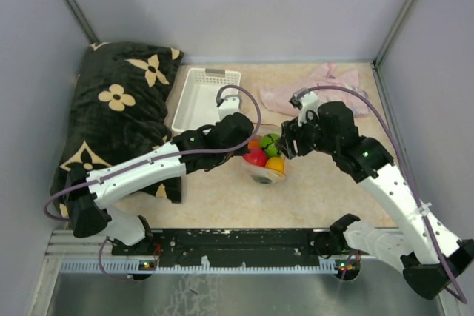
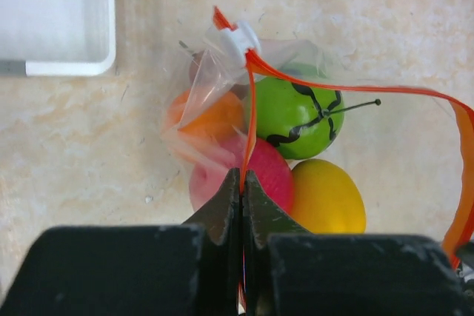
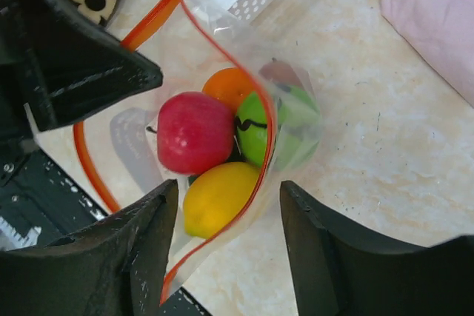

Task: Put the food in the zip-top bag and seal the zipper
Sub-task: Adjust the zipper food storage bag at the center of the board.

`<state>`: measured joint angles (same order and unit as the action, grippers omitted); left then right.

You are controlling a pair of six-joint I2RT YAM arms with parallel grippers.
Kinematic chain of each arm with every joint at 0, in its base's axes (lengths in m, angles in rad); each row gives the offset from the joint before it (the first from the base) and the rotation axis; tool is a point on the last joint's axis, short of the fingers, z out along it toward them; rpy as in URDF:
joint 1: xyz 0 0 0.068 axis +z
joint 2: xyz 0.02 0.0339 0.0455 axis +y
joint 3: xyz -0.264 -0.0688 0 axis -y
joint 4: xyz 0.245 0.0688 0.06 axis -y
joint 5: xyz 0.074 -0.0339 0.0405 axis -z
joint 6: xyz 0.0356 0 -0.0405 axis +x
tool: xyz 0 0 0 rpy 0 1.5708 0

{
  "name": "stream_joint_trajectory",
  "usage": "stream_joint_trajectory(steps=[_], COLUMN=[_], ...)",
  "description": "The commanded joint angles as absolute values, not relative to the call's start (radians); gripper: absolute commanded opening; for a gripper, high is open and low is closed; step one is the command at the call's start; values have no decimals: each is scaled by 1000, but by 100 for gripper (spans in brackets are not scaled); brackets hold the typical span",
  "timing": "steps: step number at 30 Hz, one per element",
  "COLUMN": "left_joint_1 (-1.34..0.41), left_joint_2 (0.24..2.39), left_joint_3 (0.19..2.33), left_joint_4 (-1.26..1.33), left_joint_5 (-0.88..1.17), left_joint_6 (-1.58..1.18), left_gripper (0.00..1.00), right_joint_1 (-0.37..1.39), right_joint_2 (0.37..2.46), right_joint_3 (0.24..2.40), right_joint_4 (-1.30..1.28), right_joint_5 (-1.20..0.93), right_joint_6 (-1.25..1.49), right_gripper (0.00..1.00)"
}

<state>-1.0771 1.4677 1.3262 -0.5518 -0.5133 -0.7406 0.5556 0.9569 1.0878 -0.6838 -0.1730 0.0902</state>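
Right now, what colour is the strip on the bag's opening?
The zipper strip is red-orange, clearest in the left wrist view.

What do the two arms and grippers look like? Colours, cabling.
The left arm and right arm match: white link shells, black joints and wrist housings, purple cables looping alongside. The left gripper and right gripper have black, wedge-shaped fingers.

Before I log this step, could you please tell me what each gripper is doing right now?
Left gripper: closed, pinching the zipper of the zip-top bag.
Right gripper: open, fingers apart either side of the bag's edge.
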Motion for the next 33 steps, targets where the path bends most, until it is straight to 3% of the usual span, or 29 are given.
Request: stream_joint_trajectory(steps=[1,6,15,29,31,33], left_joint_1=[-1077,-1077,-1077,-1076,-1075,-1074], left_joint_2=[1467,1457,1429,1424,1423,1420], left_joint_3=[1358,1365,1351,1333,1328,1319], left_joint_4=[-666,-719,-751,-696,-687,-679], left_joint_5=[-599,-623,-655,-685,-695,-701], left_joint_6=[-998,-1112,-1214,-1205,-1196,-1187], left_gripper=[0,0,0,0,0,0], right_joint_1=[589,669,699,710,710,710], right_joint_2=[876,790,791,834,843,861], right_joint_3=[1076,1078,994,877,877,888], right_joint_4=[-734,-779,-745,-558,-551,-561], right_joint_5=[-224,-188,-237,-173,-150,-132], right_joint_6=[75,79,52,2,-11,-28], right_gripper=[60,68,68,55,51,40])
